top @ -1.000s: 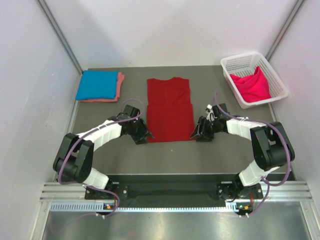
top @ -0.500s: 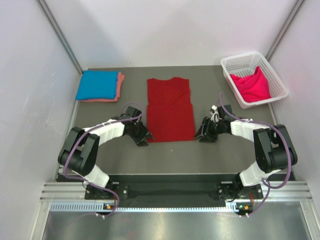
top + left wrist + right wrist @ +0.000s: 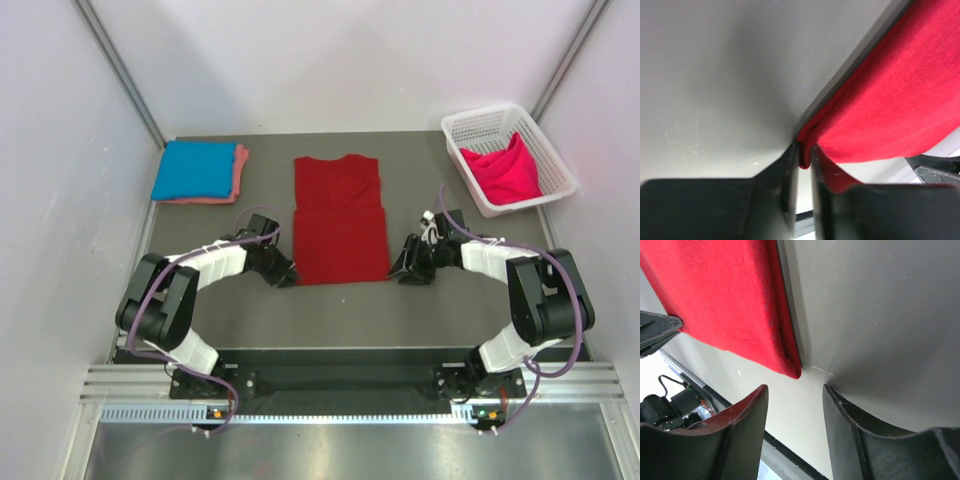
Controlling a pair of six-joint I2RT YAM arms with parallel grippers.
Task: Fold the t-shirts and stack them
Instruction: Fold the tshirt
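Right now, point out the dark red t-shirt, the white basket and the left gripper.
dark red t-shirt (image 3: 340, 220), top view, middle of the cloth.
white basket (image 3: 533, 203), top view, its near wall.
left gripper (image 3: 804, 156), left wrist view, between the fingertips, pinching the shirt's corner.

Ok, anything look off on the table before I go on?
Nothing spilled or damaged. One mismatch: the left gripper pinches a near corner of the dark red cloth t-shirt, while the right gripper stands open, short of the other.

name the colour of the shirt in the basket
The shirt is hot pink, clearest in the top external view.
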